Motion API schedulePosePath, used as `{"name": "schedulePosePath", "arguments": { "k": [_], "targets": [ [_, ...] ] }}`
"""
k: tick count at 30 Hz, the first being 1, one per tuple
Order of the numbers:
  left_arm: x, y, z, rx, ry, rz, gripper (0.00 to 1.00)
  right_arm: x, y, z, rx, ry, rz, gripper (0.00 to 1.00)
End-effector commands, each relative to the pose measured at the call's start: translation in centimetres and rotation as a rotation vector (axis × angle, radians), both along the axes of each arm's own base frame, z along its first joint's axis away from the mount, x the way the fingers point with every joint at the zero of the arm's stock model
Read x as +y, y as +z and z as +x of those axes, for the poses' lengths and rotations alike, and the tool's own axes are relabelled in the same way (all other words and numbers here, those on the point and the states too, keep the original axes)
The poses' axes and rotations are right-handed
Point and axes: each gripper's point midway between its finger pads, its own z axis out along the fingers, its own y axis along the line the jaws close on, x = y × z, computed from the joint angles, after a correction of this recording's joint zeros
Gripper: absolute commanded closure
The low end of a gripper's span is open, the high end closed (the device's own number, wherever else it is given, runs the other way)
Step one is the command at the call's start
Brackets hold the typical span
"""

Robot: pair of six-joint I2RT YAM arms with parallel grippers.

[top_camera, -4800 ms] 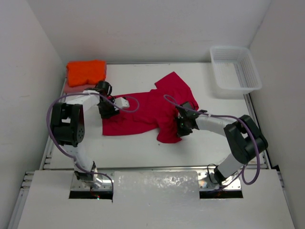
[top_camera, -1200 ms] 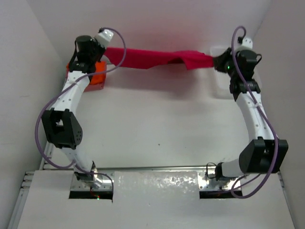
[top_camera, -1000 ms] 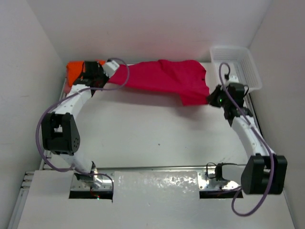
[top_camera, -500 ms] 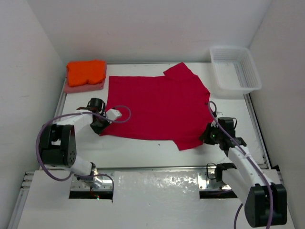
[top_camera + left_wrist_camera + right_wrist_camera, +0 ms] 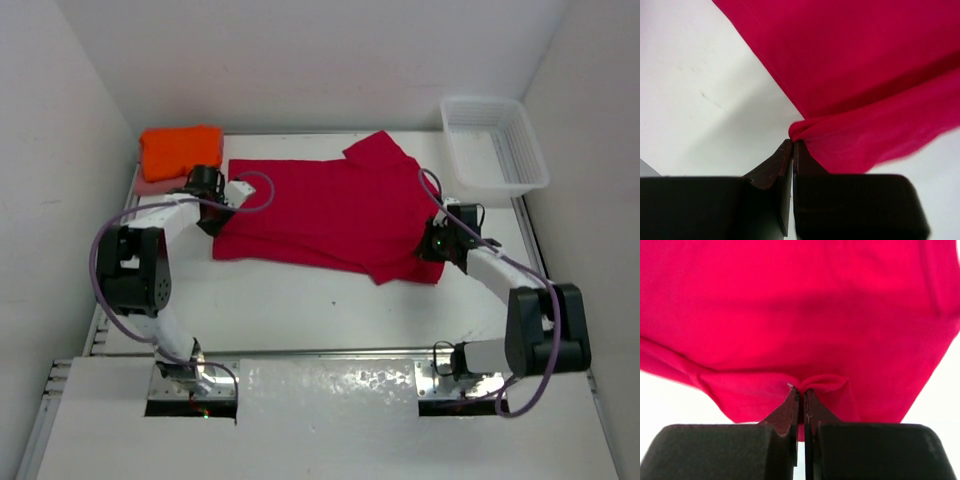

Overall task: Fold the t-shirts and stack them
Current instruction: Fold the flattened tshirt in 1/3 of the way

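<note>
The crimson t-shirt (image 5: 330, 205) lies spread across the middle of the top view on the table (image 5: 300, 310). Its lower edge is drawn up into a doubled band over the body, so its first fold looks only begun. The left gripper (image 5: 792, 143) is clamped on a pinch of cloth at the shirt's left edge. The right gripper (image 5: 801, 391) is pinched tight on a bunched bit of hem at the lower right corner.

In the upper left of the frame, the orange t-shirt (image 5: 180, 150) sits folded on the salmon-pink t-shirt (image 5: 150, 186), which shows only as a strip beneath it. Those two appear finished. What seems left is to complete the crimson folds and carry that shirt onto the stack. The white basket (image 5: 495, 182) stands at the upper right, well apart.
</note>
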Motion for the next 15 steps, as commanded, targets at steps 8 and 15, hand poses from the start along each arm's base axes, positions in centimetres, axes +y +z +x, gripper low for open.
{"name": "schedulePosePath", "arguments": {
  "k": [8,15],
  "targets": [
    [2.3,0.1,5.1,-0.067,0.151,0.032,1.0,-1.6,2.2,9.1,-0.147,-0.015,-0.078,1.0],
    [1.6,-0.2,5.6,-0.047,0.134,-0.006,1.0,-1.3,2.3,11.1,-0.155,0.015,-0.07,1.0]
  ]
}}
